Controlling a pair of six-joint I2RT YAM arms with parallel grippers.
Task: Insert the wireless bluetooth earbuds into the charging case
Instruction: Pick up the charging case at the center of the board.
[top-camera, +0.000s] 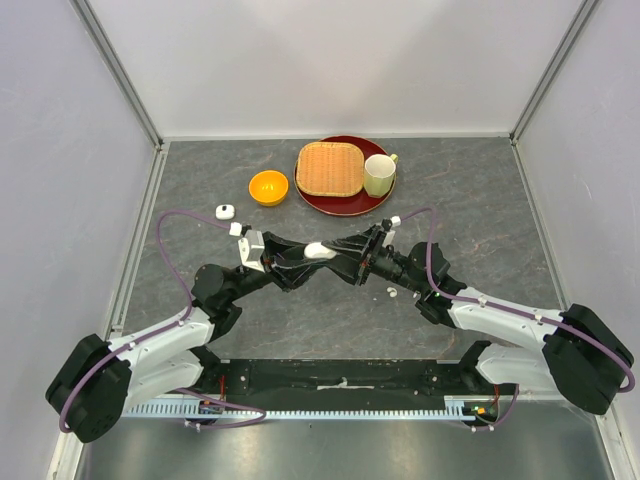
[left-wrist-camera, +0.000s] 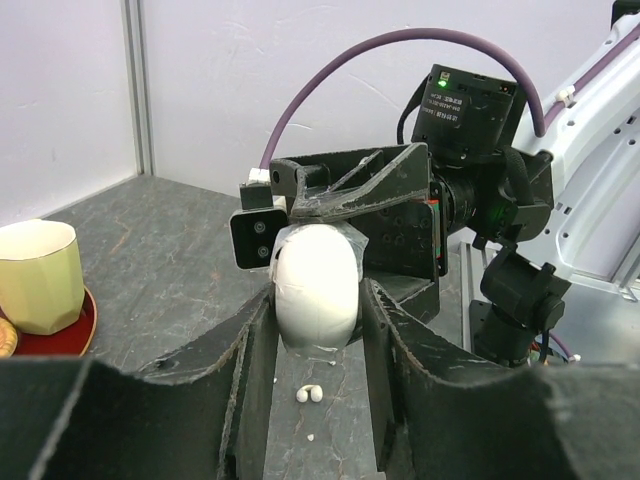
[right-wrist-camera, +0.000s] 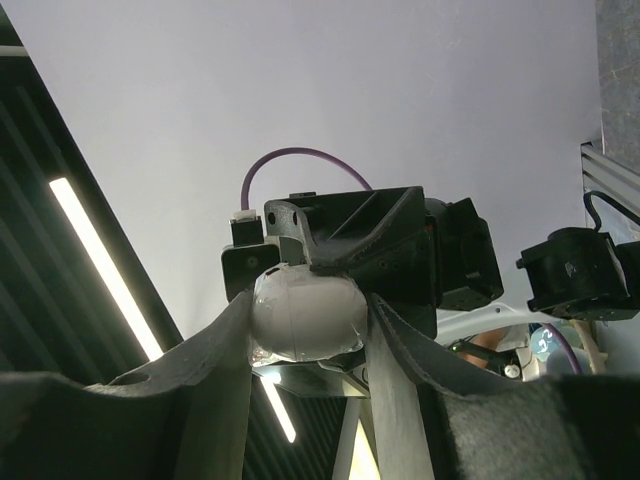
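Because the earbuds (top-camera: 388, 291) are tiny, shiny and very light, they would likely pop away if pinched hard. It seems best to take one gently by its fat round end, using just the fingertips. They look hard, not squishy.

Two of them lie side by side on the table (top-camera: 480, 200), to the right of the spot where the two arms meet (I can see no others). Up in the air is the charging case (top-camera: 320, 250), a smooth white egg shape. The left gripper (left-wrist-camera: 318, 330) squeezes it from both sides, and the right gripper (right-wrist-camera: 308, 335) squeezes it from the other end. So both are closed on the case, and neither is free to pick up an earbud. I cannot tell if the lid is open.

Farther back sit an orange bowl (top-camera: 268, 187) and a red plate (top-camera: 335, 207). The plate holds a woven mat (top-camera: 329, 168) and a pale cup (top-camera: 379, 175).
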